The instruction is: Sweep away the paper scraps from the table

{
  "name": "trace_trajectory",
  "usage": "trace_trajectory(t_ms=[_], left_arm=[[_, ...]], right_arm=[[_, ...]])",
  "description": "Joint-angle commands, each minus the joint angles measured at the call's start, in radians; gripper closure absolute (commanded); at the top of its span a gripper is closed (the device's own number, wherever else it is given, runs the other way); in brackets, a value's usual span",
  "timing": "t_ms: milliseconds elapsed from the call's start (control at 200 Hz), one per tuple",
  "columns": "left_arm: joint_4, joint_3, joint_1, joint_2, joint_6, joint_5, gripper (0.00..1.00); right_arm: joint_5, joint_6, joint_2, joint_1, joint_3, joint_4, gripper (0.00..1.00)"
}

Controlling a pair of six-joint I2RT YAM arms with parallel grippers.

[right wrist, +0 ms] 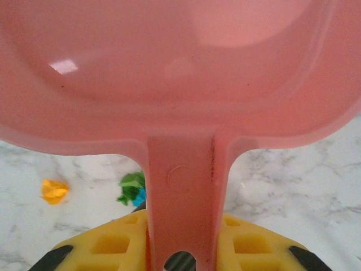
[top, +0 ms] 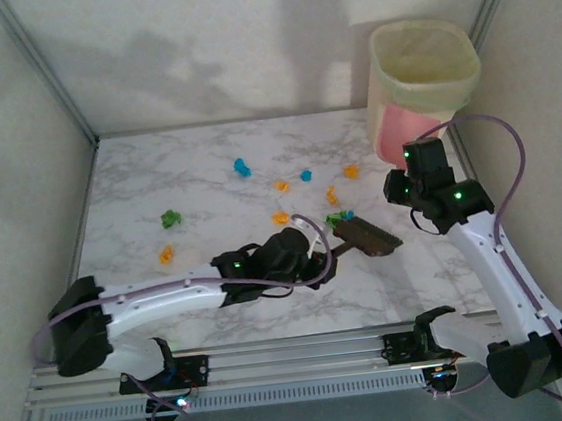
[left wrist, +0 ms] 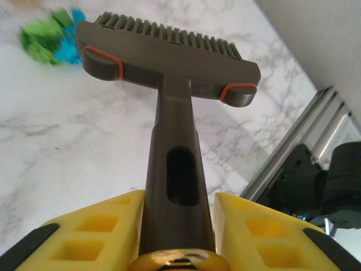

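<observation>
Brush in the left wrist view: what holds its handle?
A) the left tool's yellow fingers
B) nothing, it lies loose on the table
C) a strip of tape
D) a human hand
A: the brush has its dark handle clamped between the yellow fingers of the left tool.

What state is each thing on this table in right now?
paper scraps: loose, scattered on the table, unswept.
left gripper: shut on the brush handle.
right gripper: shut on the dustpan handle.
brush: held, head beside green and blue scraps.
dustpan: held by its handle.
bin: upright, open-topped.
</observation>
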Motion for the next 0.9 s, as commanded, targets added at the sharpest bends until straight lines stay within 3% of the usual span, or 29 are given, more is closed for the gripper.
trace_trajectory(t_ms=[0, 245, 355, 471, 626, 776, 891], left_arm=[[-0.069, -0.011, 0.009, -0.125, -0.019, -0.165, 1.00], [-0.205, -0.040, 0.095, -0.365, -0.102, -0.336, 1.00], [-0.350, -0.013, 0.201, -0.437, -0.183, -0.428, 1.00], [-0.498, 0.014, 0.340, -0.486, -0.243, -0.459, 1.00], [-0.584, 0.030, 0.465, -0.537, -0.264, -0.482, 1.00], [-0.622, 0.061, 0.618, -0.538, -0.261, -0.468, 1.00], [-0.609, 0.057, 0.717, -0.551, -0.268, -0.443, 1.00]], right_arm=[[-0.043, -0.013, -0.045, -0.005, -0.013, 0.074, 1.00], [-0.228, -0.015, -0.042, 0.003, 0.007, 0.172, 1.00], [-0.270, -0.036, -0.019, 0.040, 0.008, 0.208, 1.00], [-0.273, -0.088, 0.027, 0.115, 0.017, 0.220, 1.00], [-0.304, -0.157, 0.089, 0.231, -0.006, 0.256, 1.00], [-0.332, -0.217, 0.189, 0.367, -0.019, 0.256, 1.00], [-0.261, -0.268, 0.297, 0.510, -0.018, 0.237, 1.00]])
